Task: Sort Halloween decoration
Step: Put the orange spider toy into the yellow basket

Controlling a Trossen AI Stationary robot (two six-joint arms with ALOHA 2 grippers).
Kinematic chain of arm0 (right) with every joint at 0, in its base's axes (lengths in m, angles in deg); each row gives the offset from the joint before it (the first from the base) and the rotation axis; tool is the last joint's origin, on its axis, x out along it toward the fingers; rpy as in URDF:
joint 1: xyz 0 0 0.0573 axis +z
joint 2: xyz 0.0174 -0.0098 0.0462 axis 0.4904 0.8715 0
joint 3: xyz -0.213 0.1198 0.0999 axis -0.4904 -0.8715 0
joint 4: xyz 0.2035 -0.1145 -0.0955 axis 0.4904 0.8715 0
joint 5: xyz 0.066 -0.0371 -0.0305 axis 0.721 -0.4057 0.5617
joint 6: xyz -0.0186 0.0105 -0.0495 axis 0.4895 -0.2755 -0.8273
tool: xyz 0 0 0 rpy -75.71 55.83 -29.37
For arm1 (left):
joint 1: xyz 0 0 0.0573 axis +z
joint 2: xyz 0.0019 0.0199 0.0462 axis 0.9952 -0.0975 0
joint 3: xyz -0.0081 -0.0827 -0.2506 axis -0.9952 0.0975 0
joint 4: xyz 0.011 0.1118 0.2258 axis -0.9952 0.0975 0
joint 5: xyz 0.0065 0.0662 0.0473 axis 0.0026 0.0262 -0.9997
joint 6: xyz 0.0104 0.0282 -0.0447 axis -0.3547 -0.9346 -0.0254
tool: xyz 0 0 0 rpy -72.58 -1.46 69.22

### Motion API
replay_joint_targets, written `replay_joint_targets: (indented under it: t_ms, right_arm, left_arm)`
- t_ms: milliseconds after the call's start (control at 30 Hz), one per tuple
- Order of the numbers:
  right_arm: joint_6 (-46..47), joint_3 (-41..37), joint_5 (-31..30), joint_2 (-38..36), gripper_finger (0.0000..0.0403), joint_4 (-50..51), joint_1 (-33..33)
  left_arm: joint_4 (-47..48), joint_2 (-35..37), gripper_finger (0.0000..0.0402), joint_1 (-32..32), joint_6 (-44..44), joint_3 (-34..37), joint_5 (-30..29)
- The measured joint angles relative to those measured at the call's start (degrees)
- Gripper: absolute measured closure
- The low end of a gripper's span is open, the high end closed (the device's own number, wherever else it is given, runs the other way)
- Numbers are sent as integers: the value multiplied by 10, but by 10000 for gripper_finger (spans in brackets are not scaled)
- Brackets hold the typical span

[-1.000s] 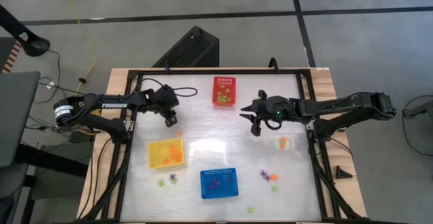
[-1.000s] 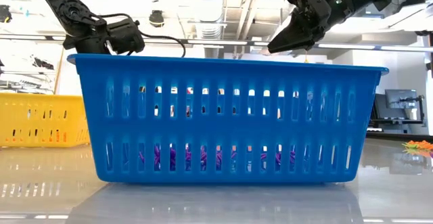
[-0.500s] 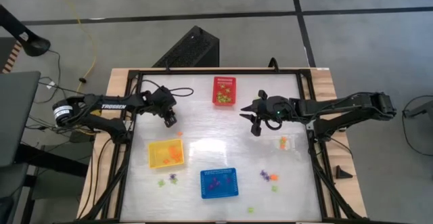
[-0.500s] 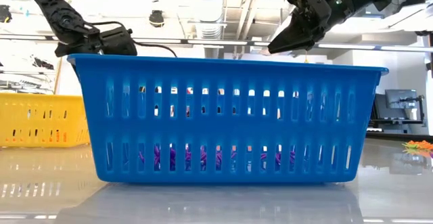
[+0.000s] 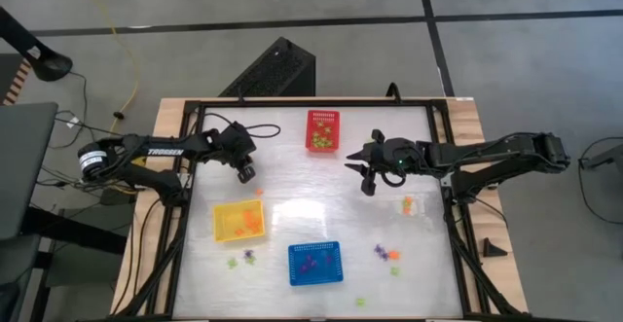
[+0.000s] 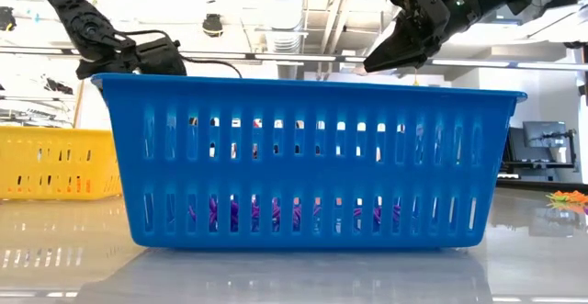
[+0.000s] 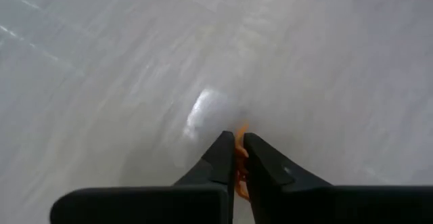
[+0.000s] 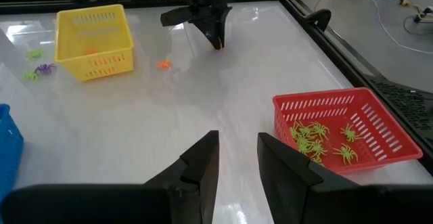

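My left gripper [image 5: 246, 173] stands at the table's far left, fingers pointing down, shut on a small orange trinket [image 7: 238, 153] of the Halloween decoration. Another orange trinket [image 5: 259, 192] lies on the table just beside it, toward the yellow basket [image 5: 238, 221]. My right gripper [image 5: 367, 184] hangs open right of the red basket [image 5: 323, 130], holding nothing. Green spiders [image 8: 318, 139] lie in the red basket and purple pieces [image 6: 230, 214] in the blue basket [image 5: 314, 263]. My left gripper pinches the orange trinket [image 7: 239, 143] between its two fingertips, coming from above and pointing down at the table. Only a thin sliver of orange shows between the fingers. Whether the trinket still touches the table I cannot tell.
Loose trinkets lie scattered on the table: a purple and orange cluster [image 5: 386, 255] at the near right, some [image 5: 408, 204] by the right edge, green and purple ones [image 5: 240, 258] in front of the yellow basket, one [image 5: 359, 302] at the near edge.
My left gripper has shifted a little toward the table's left edge and slightly down, and is still moving. My right gripper has not moved.
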Motion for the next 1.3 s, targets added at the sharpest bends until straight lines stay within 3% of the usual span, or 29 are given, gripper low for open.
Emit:
replay_joint_targets:
  t_ms: [333,667,1000,1300]
  right_arm:
    - [-19,0,0,0,269,0,0]
    - [-87,0,0,0,269,-53,3]
    - [-89,0,0,-2,269,-26,59]
    - [-121,0,0,-3,269,-17,111]
  left_arm:
    - [-39,-2,400,-9,32,-89,65]
    - [-202,14,401,-123,167,-91,96]
    - [-201,128,401,-275,203,-91,-7]
    - [-166,166,401,-410,259,-91,-11]
